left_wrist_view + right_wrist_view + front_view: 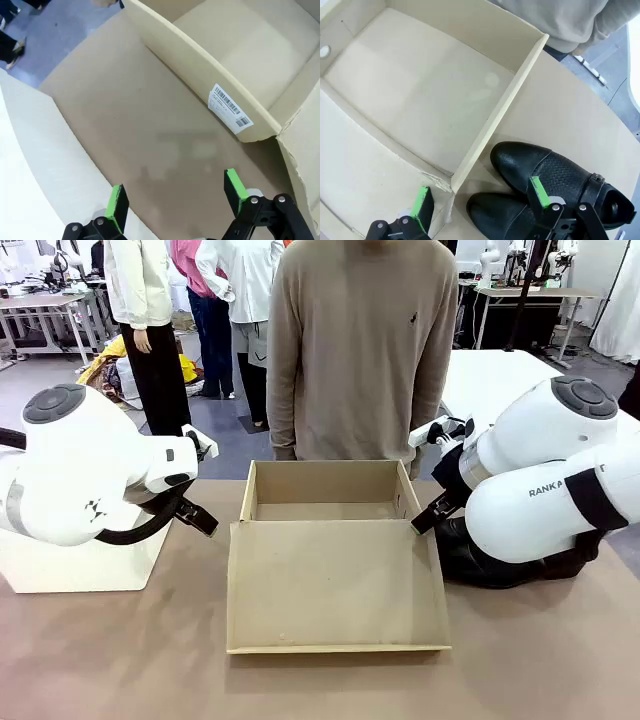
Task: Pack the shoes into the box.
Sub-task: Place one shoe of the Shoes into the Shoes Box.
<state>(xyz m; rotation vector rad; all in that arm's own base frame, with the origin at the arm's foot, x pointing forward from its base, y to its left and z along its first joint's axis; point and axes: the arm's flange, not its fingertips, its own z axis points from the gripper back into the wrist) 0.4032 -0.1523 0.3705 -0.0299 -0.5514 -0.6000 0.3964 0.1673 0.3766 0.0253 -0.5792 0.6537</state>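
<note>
The left gripper [175,192] hangs over bare table [150,135] just outside the left wall of the box [200,75]. The right gripper [482,192] hangs astride the box's right near corner, the lid [365,185] on its one side and the shoes [520,160] on the other, side by side outside that wall. A person [360,340] stands behind the box.

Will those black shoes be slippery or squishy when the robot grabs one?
Probably a bit slippery: the shoes have shiny leather toes. They likely keep their shape, since the uppers stand up firm on their own. Resting flat on their soles beside the box, they seem unlikely to roll.
</note>
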